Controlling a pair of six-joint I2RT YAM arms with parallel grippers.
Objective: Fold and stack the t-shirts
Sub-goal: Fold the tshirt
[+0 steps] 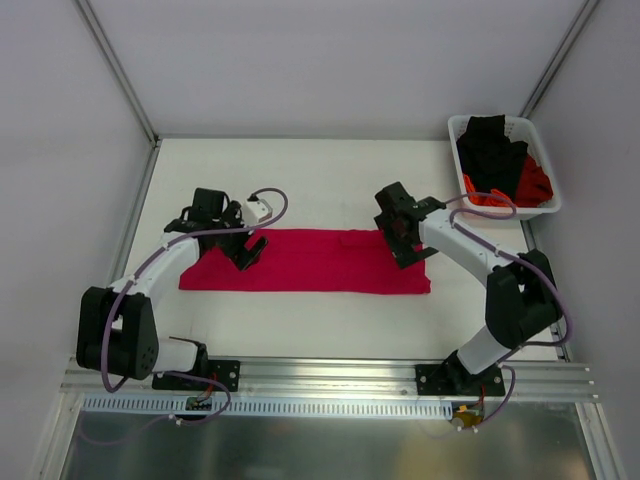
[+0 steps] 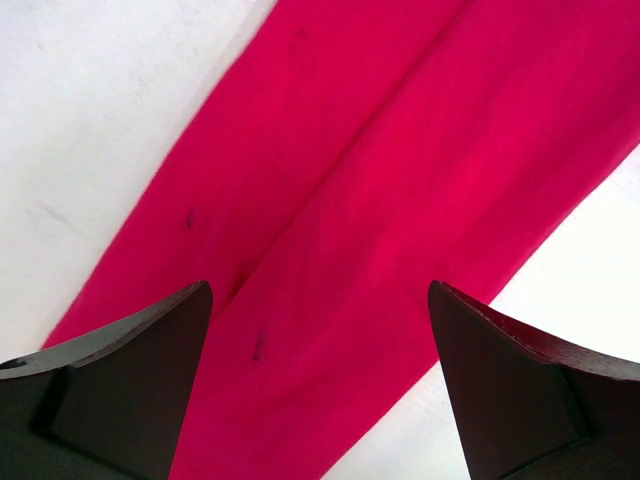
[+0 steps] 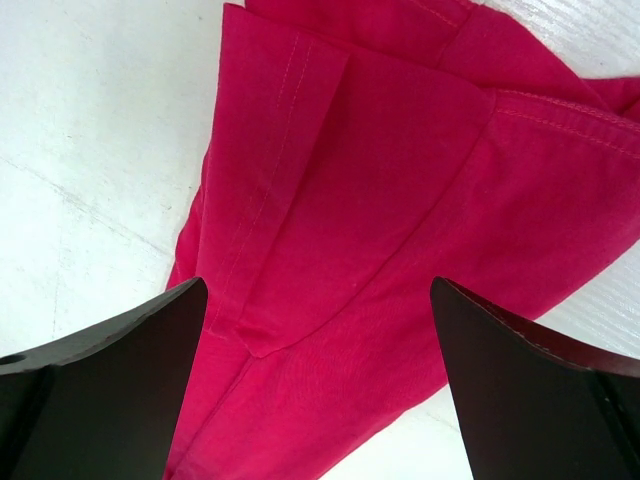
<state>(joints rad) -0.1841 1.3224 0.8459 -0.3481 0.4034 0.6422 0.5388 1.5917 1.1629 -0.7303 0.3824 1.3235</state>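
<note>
A crimson-pink t-shirt (image 1: 310,262) lies folded into a long flat strip across the table's middle. My left gripper (image 1: 247,252) hovers over its left part, jaws wide open and empty; the cloth (image 2: 380,200) fills the left wrist view between the fingers (image 2: 130,390). My right gripper (image 1: 405,248) hovers over the strip's right end, also open and empty; the right wrist view shows the folded sleeve and hem (image 3: 330,200) under it. Black t-shirts (image 1: 490,150) and an orange-red one (image 1: 530,185) lie bunched in the basket.
A white plastic basket (image 1: 458,128) stands at the table's back right corner. Grey walls enclose the table on three sides. A metal rail (image 1: 320,380) runs along the near edge by the arm bases.
</note>
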